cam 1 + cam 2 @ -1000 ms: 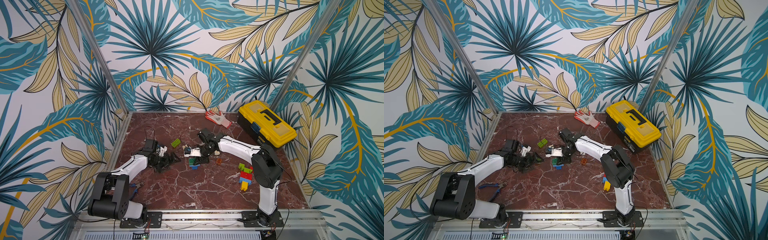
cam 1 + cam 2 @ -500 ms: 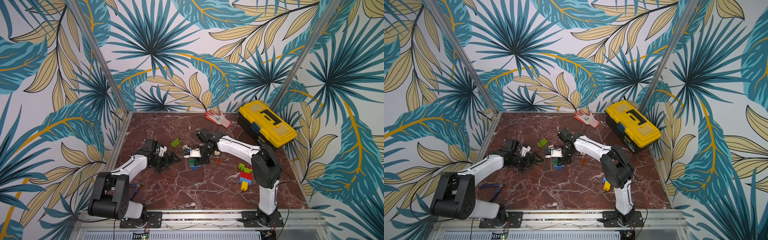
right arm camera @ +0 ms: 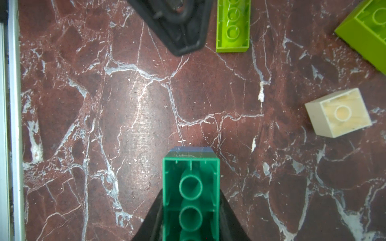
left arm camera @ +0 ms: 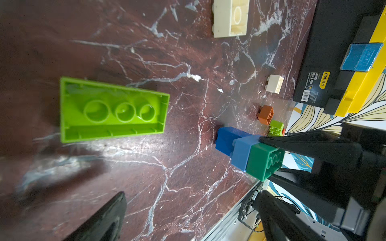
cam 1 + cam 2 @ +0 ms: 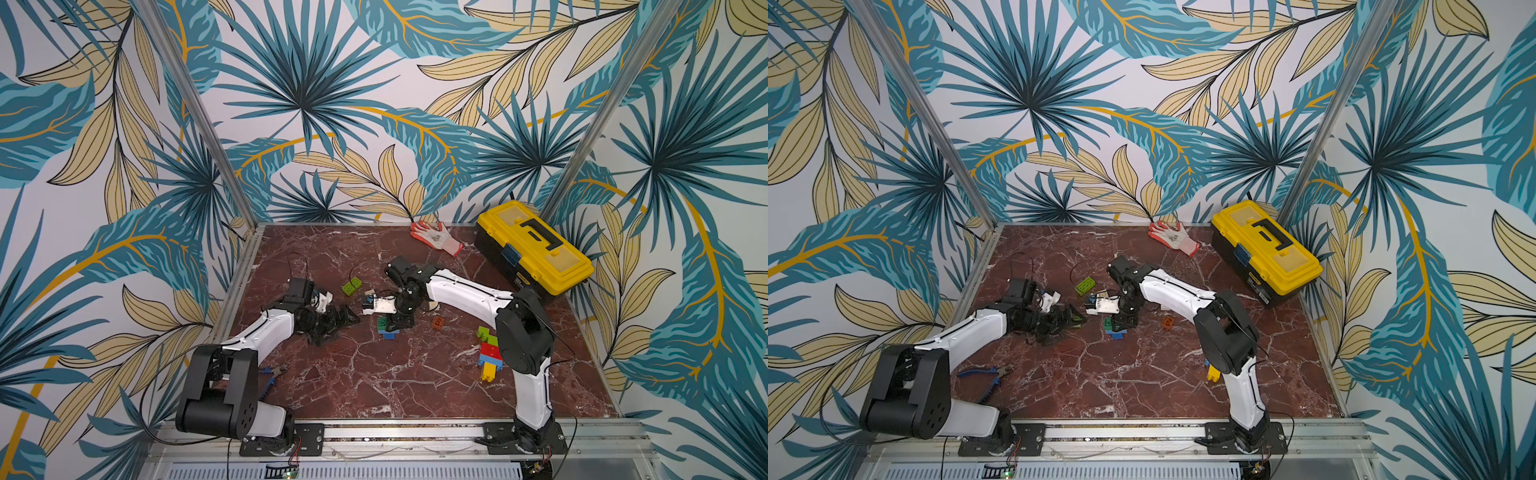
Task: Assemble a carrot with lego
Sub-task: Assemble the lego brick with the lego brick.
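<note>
In both top views the right gripper stands near the middle of the table, pressed on a dark green brick which sits on blue bricks. The left gripper lies just beside, spread wide.

In the left wrist view a lime brick lies upside down on the marble.

In the right wrist view both fingers pinch the dark green brick, and a cream brick lies apart.
</note>
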